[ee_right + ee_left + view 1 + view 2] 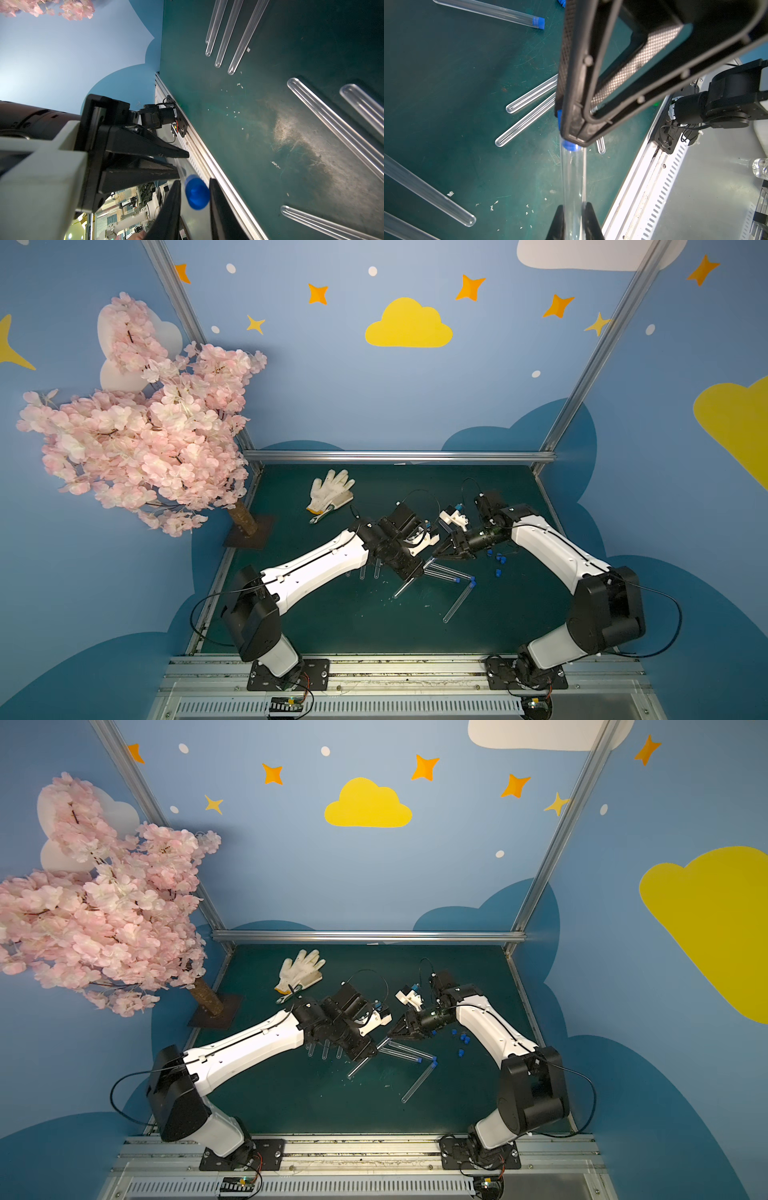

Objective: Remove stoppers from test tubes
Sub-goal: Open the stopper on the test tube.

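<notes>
While clamping a tube (573, 176) in the left gripper (574, 205) above the mat (446, 83), pinches its blue stopper (196, 194) with the right gripper (194, 181), jaws narrow. Shows other tubes (527, 122) lying flat below, loose stoppers (503, 559) beside the right arm (552, 547).

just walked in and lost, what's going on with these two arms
The left gripper holds a clear test tube above the mat, and the right gripper has its fingers closed on the blue stopper in the tube's mouth. Loose stoppers lie by the right arm; three stoppered tubes wait on the mat.
</notes>
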`<action>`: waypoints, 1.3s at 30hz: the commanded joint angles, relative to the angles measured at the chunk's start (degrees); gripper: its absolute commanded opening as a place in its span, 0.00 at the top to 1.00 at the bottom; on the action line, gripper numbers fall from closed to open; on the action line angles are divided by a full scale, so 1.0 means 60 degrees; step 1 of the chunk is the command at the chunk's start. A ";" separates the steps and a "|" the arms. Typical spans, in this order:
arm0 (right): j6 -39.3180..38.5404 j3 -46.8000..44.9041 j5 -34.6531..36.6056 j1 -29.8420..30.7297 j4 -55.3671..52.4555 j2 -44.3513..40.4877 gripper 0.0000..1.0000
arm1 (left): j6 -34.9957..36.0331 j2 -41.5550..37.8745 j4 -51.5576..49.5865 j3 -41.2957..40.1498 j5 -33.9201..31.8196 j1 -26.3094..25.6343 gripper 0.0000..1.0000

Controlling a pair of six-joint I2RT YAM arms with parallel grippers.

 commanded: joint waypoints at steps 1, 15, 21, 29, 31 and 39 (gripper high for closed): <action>0.0008 0.0135 -0.0188 0.0082 0.0087 0.0083 0.76 | 0.0063 -0.0210 -0.0066 0.0067 0.0153 -0.0015 0.90; -0.0013 0.0091 -0.0101 0.0082 -0.0002 0.0112 0.87 | 0.0069 -0.0328 -0.0081 -0.0020 0.0070 -0.0014 0.90; -0.0033 0.0071 -0.0123 0.0082 -0.0016 0.0085 0.92 | 0.0070 -0.0382 -0.0081 -0.0070 -0.0012 -0.0012 0.90; 0.0076 0.0053 -0.0167 0.0111 0.0115 0.0155 0.73 | 0.0091 -0.0356 -0.0071 0.0009 0.0068 -0.0018 0.90; 0.0106 0.0117 -0.0199 0.0148 0.0145 0.0221 0.73 | 0.0091 -0.0338 -0.0066 0.0008 0.0068 -0.0023 0.90; 0.0077 0.0220 -0.0171 0.0174 0.0101 0.0258 0.81 | 0.0091 -0.0336 -0.0088 -0.0021 0.0042 -0.0026 0.91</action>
